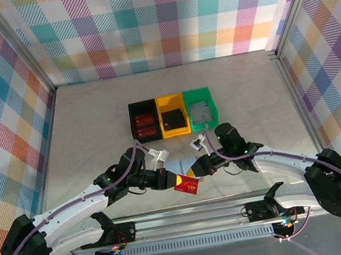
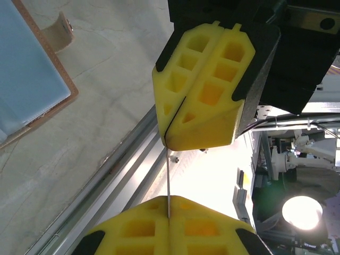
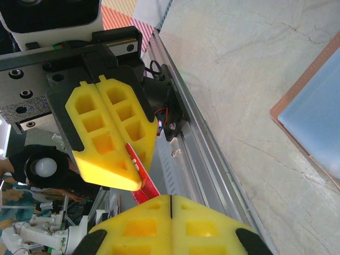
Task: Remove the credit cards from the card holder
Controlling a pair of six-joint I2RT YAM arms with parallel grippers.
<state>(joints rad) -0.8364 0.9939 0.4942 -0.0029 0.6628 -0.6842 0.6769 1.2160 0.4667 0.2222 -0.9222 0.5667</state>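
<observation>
You have three small bins in a row near the middle of the worktop [image 1: 87, 127], set side by side: a black bin [image 1: 142, 103] on the left, a yellow bin [image 1: 170, 97] in the middle and a green bin [image 1: 198, 91] on the right. The worktop is pale and marbled. Checked walls [image 1: 161, 20] in many colours close it in on three sides. A metal rail [image 1: 190, 217] runs along the near edge.

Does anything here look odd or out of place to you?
One thing: the red card seems pinched from both sides at once, by the left end effector and the right end effector, just in front of the open card holder. It looks like a handover rather than a fault. Nothing appears spilled or damaged.
</observation>
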